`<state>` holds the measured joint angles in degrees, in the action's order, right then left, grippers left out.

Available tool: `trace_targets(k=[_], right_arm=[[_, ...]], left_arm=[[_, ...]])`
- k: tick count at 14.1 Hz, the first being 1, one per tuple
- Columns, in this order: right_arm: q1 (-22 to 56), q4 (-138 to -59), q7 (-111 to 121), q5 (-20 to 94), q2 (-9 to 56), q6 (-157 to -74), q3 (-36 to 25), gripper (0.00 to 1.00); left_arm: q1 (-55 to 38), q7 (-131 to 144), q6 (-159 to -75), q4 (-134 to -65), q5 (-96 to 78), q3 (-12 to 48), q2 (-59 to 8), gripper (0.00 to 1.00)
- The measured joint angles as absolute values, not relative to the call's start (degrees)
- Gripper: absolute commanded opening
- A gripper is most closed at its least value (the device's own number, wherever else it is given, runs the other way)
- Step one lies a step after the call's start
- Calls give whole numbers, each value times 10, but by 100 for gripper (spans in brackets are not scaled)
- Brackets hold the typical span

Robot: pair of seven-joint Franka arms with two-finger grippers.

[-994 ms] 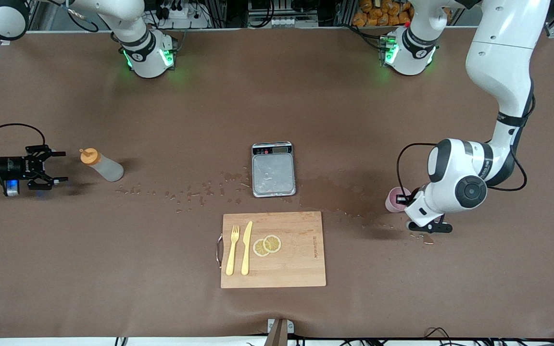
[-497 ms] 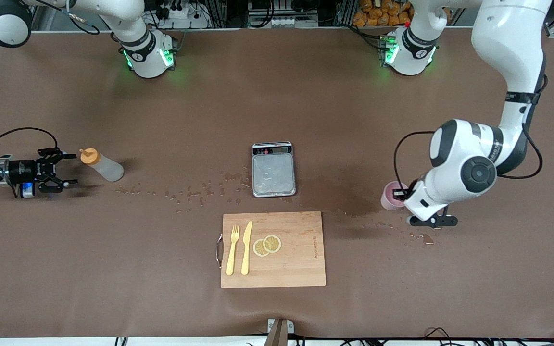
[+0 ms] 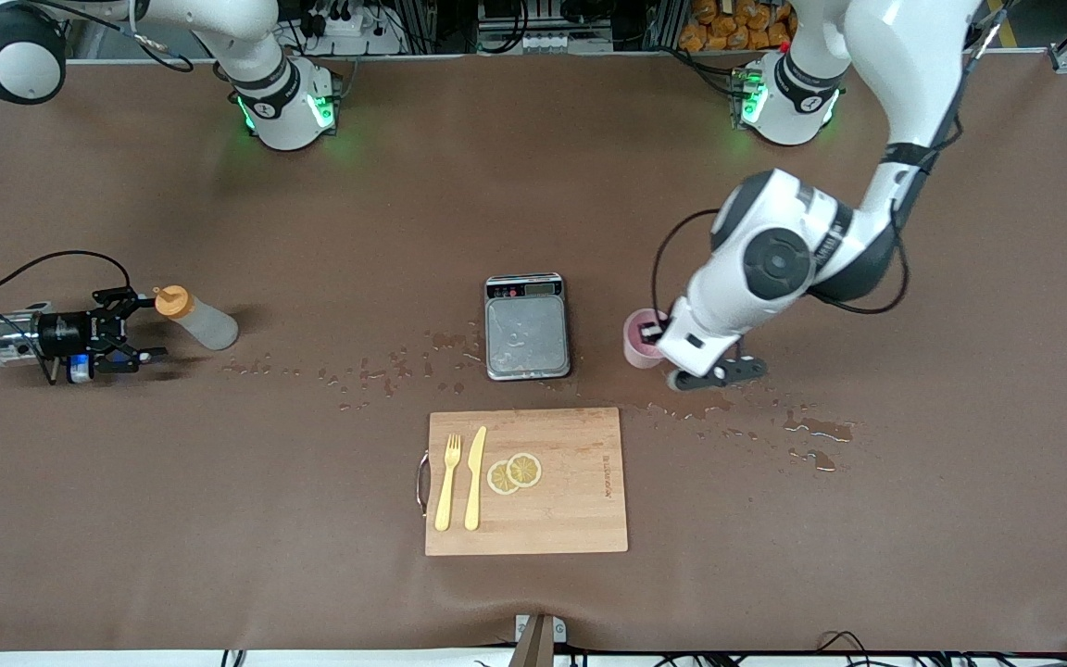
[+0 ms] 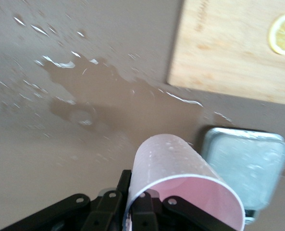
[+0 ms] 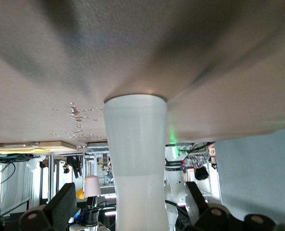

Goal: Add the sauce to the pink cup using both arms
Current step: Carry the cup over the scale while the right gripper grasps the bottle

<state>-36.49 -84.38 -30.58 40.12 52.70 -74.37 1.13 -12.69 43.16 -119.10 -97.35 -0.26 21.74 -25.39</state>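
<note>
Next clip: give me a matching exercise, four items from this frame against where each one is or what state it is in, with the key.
Items:
1. pink cup
2. sauce bottle
3. fork
4. scale

Places or states:
A. standing upright on the table, right gripper open at its orange cap
B. on the cutting board, beside the knife
C. held in the left gripper, beside the scale
D. on the table, farther from the front camera than the cutting board

Pairs: 1-C, 2-A, 3-B, 4-D
</note>
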Motion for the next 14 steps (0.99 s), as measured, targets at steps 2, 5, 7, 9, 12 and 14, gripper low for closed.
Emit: trace_targets(k=[2, 5, 7, 9, 12, 14], right_arm=[[-361, -844, -299, 405, 538, -736, 14, 100], [-345, -846, -297, 413, 548, -735, 17, 100], [-334, -847, -296, 415, 549, -735, 17, 100], [-329, -847, -296, 415, 549, -735, 17, 79], [-328, -847, -291, 415, 549, -735, 15, 71], [-329, -847, -278, 415, 549, -735, 13, 64]], left_arm=[[-167, 481, -1191, -962, -3, 218, -265, 0], [-213, 531, -1192, -944, -3, 217, -290, 0], [-233, 550, -1195, -936, -3, 216, -306, 0], [-247, 561, -1199, -924, -3, 215, -324, 0], [-260, 589, -1224, -910, 20, 215, -349, 0], [-267, 613, -1255, -906, 37, 214, -364, 0]])
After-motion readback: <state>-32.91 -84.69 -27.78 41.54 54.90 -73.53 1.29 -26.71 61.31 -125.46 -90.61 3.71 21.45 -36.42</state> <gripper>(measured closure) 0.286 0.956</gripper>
